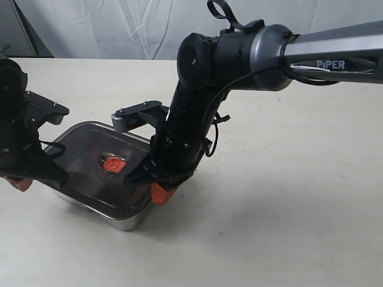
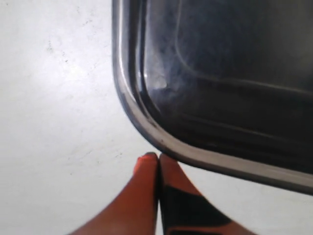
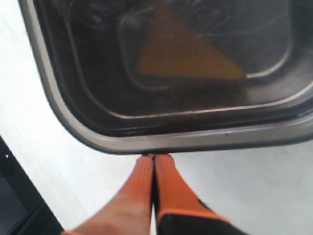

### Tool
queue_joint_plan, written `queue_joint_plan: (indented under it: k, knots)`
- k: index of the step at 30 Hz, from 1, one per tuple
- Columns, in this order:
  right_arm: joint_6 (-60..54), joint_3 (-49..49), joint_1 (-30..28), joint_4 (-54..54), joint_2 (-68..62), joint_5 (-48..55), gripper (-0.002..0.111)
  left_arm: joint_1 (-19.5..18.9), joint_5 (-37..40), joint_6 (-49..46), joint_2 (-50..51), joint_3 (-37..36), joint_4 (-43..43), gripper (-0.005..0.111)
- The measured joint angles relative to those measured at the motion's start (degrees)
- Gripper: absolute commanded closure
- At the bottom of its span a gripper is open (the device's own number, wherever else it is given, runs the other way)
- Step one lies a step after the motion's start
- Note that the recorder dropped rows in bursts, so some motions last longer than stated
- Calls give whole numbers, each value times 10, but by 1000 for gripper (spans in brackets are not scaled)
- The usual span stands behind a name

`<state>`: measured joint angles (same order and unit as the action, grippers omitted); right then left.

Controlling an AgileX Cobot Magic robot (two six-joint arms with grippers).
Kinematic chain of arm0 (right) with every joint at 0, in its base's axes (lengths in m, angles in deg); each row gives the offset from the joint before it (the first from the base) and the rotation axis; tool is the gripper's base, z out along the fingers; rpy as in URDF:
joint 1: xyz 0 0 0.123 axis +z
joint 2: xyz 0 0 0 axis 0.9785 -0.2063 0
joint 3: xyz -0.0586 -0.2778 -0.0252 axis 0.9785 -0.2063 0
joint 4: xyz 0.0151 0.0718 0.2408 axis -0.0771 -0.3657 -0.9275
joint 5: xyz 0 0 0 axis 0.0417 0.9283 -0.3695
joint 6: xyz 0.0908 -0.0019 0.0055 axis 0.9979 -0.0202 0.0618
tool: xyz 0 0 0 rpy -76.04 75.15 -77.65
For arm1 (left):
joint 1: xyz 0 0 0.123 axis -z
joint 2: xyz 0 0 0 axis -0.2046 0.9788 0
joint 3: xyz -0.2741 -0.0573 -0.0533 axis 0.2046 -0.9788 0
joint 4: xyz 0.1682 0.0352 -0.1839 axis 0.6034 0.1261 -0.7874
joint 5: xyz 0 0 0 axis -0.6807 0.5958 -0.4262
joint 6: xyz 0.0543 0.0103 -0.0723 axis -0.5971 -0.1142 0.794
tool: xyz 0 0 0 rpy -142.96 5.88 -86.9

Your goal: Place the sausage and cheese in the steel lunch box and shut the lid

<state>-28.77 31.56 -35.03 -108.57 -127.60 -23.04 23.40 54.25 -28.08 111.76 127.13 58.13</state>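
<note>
Smoky lid (image 1: 87,158) covered the steel lunch box (image 1: 122,224); we saw left end effector (image 2: 157,157) and right end effector (image 3: 153,158) pinched together at its rim.

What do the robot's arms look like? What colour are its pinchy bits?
The right arm is chunky and black, with a silver tube marked PiPER and a looping black cable. The left arm is black too. The left tool and right tool both have pointed orange fingers with black patches.

smoky dark lid (image 1: 90,161), orange valve (image 1: 112,164), yellow-orange cheese (image 3: 188,51)
</note>
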Motion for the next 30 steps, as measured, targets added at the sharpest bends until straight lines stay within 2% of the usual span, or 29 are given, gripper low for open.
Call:
queue_joint_plan:
  k: [24, 30]
  knots:
    - [-4, 0, 0, 0, 0, -8, 108, 0, -20, 10, 0, 0, 10, 107]
    - [-5, 0, -1, 21, 0, -9, 108, 0, 1, 10, -7, 15, 10, 107]
